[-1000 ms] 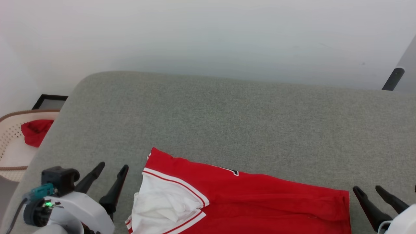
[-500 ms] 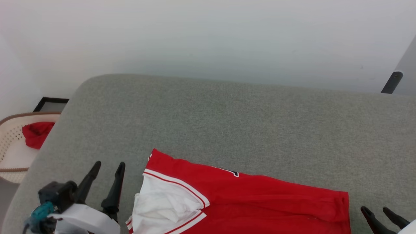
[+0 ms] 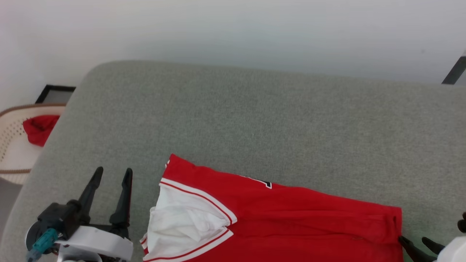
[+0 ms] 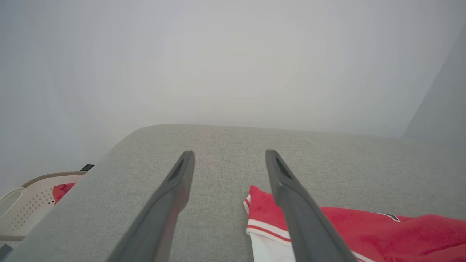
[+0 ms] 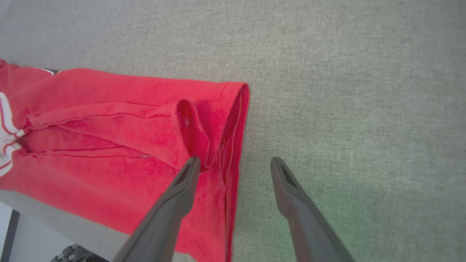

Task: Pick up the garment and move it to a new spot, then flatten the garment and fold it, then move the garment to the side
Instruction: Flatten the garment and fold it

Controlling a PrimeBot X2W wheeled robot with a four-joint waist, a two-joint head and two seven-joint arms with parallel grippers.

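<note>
Right wrist view: the right gripper [image 5: 235, 160] has its jaws spread wide and holds nothing. One finger lies over the red cloth and the other over bare upholstery, so the hem [image 5: 236, 120] of the garment [image 5: 109, 120] runs up between them. Whether a fingertip touches the cloth cannot be told. The left gripper [image 4: 229, 153] is likewise wide open and empty, with its fingers over bare upholstery. It stands just beside the garment's white sleeve [image 3: 182, 222] and apart from it. The garment lies along the near edge of the grey upholstered surface [image 3: 255, 120]. Its long axis runs left to right between the two grippers, sleeve end toward the left arm and hem end toward the right. The right arm is judged the nearer, being already at the hem; the left has a gap yet to cross. Off the surface's left end, well apart, a basket [image 3: 11, 145] holds a small red cloth [image 3: 38, 128], which is not the work piece. Against the earlier head pictures the whole scene sits higher, so the camera has moved. Relative to the garment, the right gripper has closed from a clear gap to the hem corner. The left gripper's fingers have turned from slanted to nearly upright. The garment's lie and folds are unchanged.
</note>
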